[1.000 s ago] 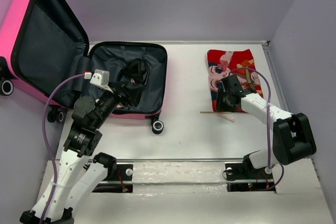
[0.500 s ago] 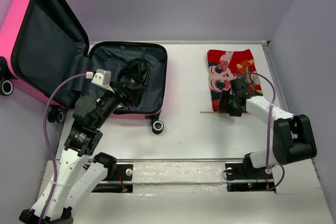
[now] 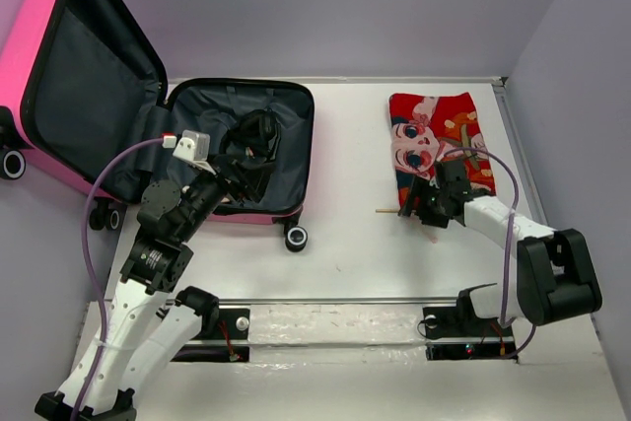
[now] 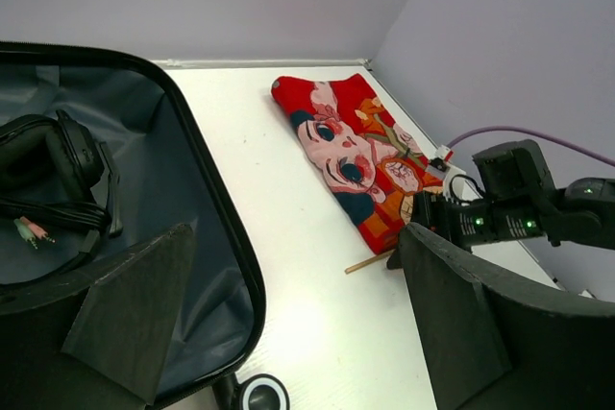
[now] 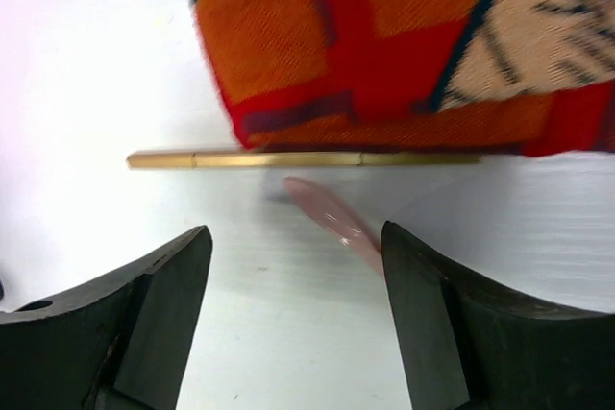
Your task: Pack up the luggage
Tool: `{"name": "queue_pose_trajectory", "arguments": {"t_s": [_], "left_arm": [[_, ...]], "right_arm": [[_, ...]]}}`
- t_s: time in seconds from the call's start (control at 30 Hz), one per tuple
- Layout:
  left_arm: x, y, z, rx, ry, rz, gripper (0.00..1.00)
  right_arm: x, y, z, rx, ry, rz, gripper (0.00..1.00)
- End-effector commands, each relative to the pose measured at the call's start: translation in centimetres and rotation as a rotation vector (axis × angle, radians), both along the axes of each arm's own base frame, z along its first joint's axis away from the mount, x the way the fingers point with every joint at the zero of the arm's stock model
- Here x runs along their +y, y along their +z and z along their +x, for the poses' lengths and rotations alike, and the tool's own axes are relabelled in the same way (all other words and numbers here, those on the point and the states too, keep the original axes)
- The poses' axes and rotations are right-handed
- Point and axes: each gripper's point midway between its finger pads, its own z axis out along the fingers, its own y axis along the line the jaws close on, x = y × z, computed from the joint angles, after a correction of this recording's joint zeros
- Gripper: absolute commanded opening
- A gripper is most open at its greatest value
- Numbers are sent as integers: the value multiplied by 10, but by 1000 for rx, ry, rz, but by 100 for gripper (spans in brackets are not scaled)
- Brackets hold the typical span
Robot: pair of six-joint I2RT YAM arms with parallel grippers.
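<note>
The small hot-pink hard-shell suitcase (image 3: pixel 99 86) is lying open at the far left of the white table (image 3: pixel 345 155). Its dark grey lined base is lying flat, and its lid is leaning up toward the lilac wall (image 3: pixel 345 7) on that side. A black headset with its cable (image 3: pixel 258 133) is resting inside the base. One black-and-white wheel (image 3: pixel 295 238) is sticking out at the base's near right corner.

The left gripper (image 4: pixel 296 237) is hovering over the near rim of the suitcase base, its jaws standing wide with nothing between them.

To the right of the suitcase, a broad bare strip of table is running from the back wall toward the arms, leaving open room. Beyond that strip, well apart from the suitcase, a folded red patterned cloth with a cartoon face (image 3: pixel 434 140) is lying close to the right-hand wall. A thin wooden stick (image 5: pixel 298 158) is lying right along the cloth's near edge, with one end poking out toward the suitcase.

The right gripper (image 5: pixel 293 237) is hanging low just on the near side of the stick, fingers spread apart and gripping nothing. A small pale pink piece (image 5: pixel 336 223), perhaps plastic and too blurred to name, is lying on the table between stick and fingers.
</note>
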Motion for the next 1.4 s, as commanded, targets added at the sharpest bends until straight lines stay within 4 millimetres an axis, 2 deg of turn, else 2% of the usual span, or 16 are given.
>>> {"name": "queue_pose_trajectory", "arguments": {"t_s": [0.0,0.1,0.17,0.33,0.4,0.43,0.53,0.6,0.67,0.8,0.83,0.87,1.07,1.2,1.33,1.37], "left_arm": [[-2,14,-2,-40,-14,-20,99],[-2,14,-2,-39,-14,-19,99],[-2,13,-2,-38,-14,-17,99],[-1,14,-1,-39,-9,-16,99],[-1,14,-1,-41,-6,-16,99],[-1,14,-1,-39,-4,-17,99],[-1,13,-1,-39,-6,-16,99],[-1,13,-1,-37,-8,-17,99],[-3,14,-2,-40,-15,-20,99],[-4,17,-7,-50,-26,-24,99],[-3,18,-7,-54,-20,-24,99],[-4,19,-8,-55,-23,-25,99],[-6,20,-12,-63,-34,-28,99],[-7,22,-14,-67,-41,-30,99],[-8,21,-14,-65,-44,-27,99],[-7,21,-14,-63,-43,-27,99]], "right_arm": [[34,-10,-40,74,71,103,74],[41,-16,-54,110,95,54,72],[43,-19,-57,124,101,22,72],[65,-14,-61,133,159,-23,73],[56,-11,-59,130,139,-89,75],[54,0,-53,98,123,-100,79],[32,18,-49,42,24,-173,87],[13,22,-49,28,-51,-242,88],[2,20,-60,65,-110,-272,88],[0,1,-74,145,-144,-263,90],[-2,-3,-76,154,-165,-271,81],[-5,-5,-75,153,-179,-285,78],[-8,0,-51,105,-240,-231,75],[-3,-9,-40,117,-227,-238,71],[0,-24,-40,166,-202,-260,62],[1,-28,-42,180,-192,-259,56]]}}
